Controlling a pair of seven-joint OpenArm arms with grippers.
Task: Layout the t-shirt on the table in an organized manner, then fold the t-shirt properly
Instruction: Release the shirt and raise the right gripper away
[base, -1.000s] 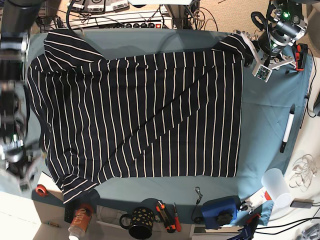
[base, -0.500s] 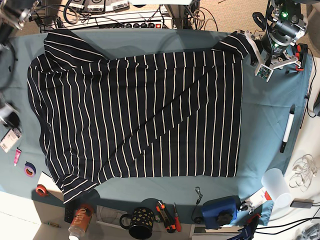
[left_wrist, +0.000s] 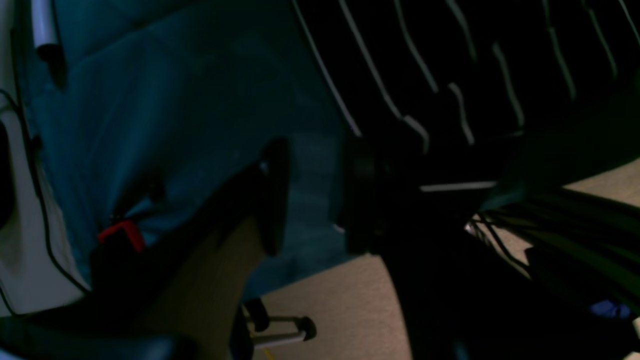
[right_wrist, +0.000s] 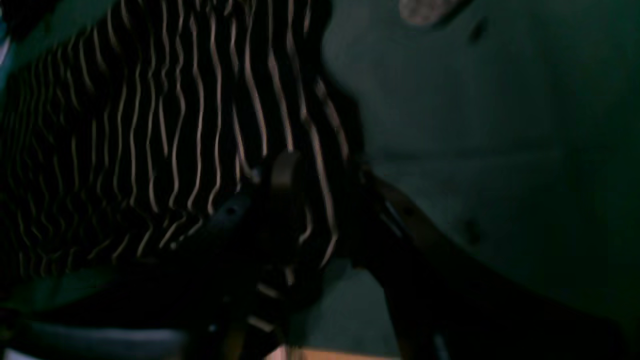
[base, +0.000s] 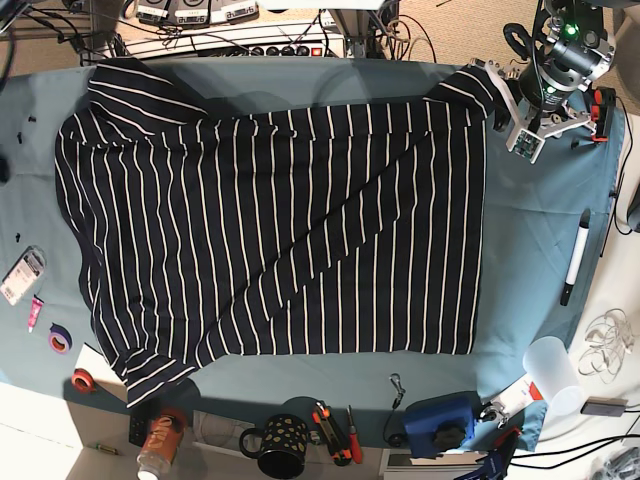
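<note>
Teal table (base: 530, 230), striped t-shirt (base: 280, 220) spread, left claw (base: 503, 100) at corner

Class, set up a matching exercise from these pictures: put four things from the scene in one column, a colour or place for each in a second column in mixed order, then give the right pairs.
Things:
1. t-shirt
2. marker pen
3. spotted mug
4. left gripper

Descriptions:
A. lying on the teal cloth beside the shirt's hem side, near the table edge
B. at the shirt's far corner, by the hem
C. dark with thin white stripes, spread flat
D. black with pale dots, at the near edge of the base view

Pairs: 1-C, 2-A, 3-D, 4-B
</note>
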